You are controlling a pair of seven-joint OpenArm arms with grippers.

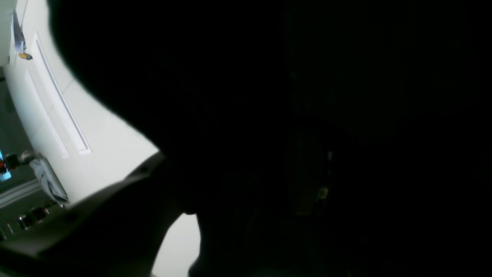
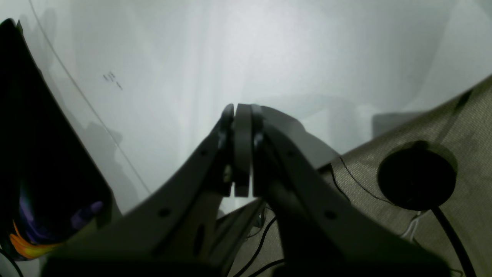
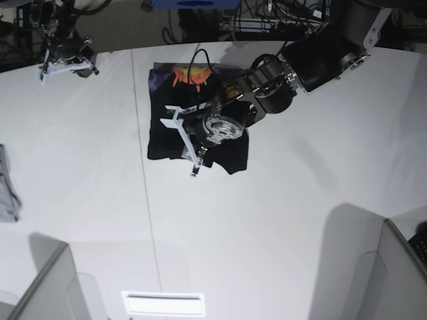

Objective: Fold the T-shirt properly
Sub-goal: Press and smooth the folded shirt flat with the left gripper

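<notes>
We count one T-shirt (image 3: pixel 170 137), folded into a rough black square on the white bench (image 3: pixel 267 233), its orange sunburst print at the far edge. Of two tools, the left tool (image 3: pixel 187 141) hangs over the T-shirt's near half with its white fingers spread apart, holding nothing. The right tool (image 2: pixel 242 154), jaws pressed together and empty, sits well apart from the T-shirt. One small grey cloth (image 3: pixel 7 187) lies far off.

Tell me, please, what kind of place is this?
Probably a robotics lab: two robot arms work over a large white table, cables and equipment crowd its far edge, and a black T-shirt lies folded there.
</notes>
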